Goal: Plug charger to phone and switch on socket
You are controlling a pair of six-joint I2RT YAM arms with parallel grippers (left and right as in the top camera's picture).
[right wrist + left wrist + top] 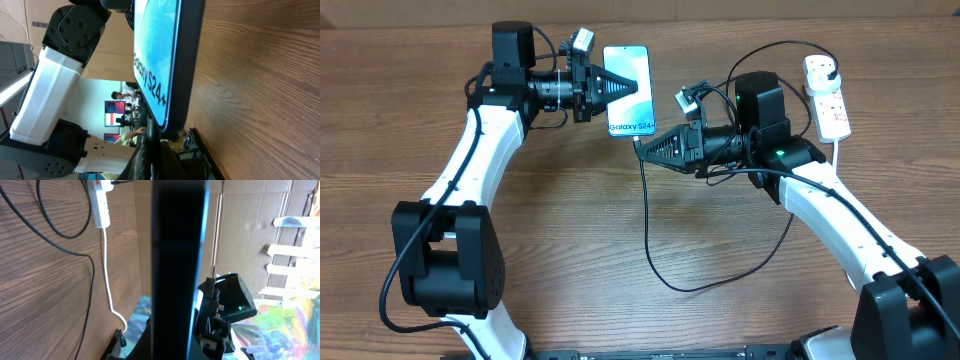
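Phone (629,62) in left gripper (630,88)

Centre-rear of wooden table (620,300): slim rectangular blue-screen phone (630,62). Far R: white power strip (828,95); thin black cable (647,220) loops betw. them.

One phone (628,60), one charger (645,200), one socket (827,100).

The overhead camera is looking straight down over the whole table (580,230); both wrist cameras are peering sideways, close-up, sharing the phone (177,255).
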